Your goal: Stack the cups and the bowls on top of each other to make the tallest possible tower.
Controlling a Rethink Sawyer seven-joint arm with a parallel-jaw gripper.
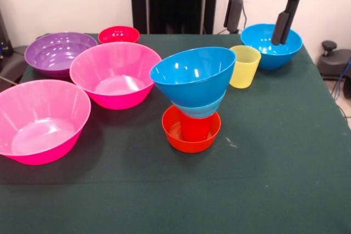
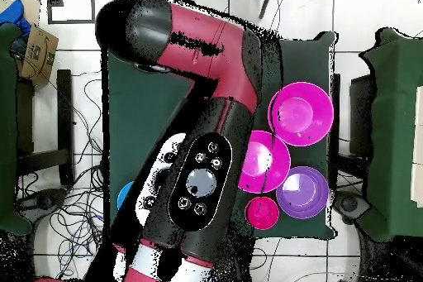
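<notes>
The tower stands mid-table in the front view: a small orange bowl (image 1: 186, 138) holds an upside-down red cup (image 1: 195, 129), with a small light-blue bowl (image 1: 204, 110) on it and a large blue bowl (image 1: 193, 75) on top, tilted to the left. The yellow cup (image 1: 244, 66) stands upright just right of the tower. A second large blue bowl (image 1: 263, 47) sits at the back right. My gripper (image 1: 256, 32) hangs open and empty high above the table, nearer the camera than that bowl, one finger (image 1: 283, 26) in front of it. In the overhead view the arm (image 2: 198, 171) hides the gripper and the tower.
Two large pink bowls (image 1: 115, 74) (image 1: 41, 120) and a purple bowl (image 1: 57, 53) fill the left of the green table (image 1: 274, 152); a small red bowl (image 1: 118, 34) sits behind them. They show in the overhead view as pink (image 2: 301, 113) (image 2: 264, 161), purple (image 2: 303, 192) and red (image 2: 262, 212).
</notes>
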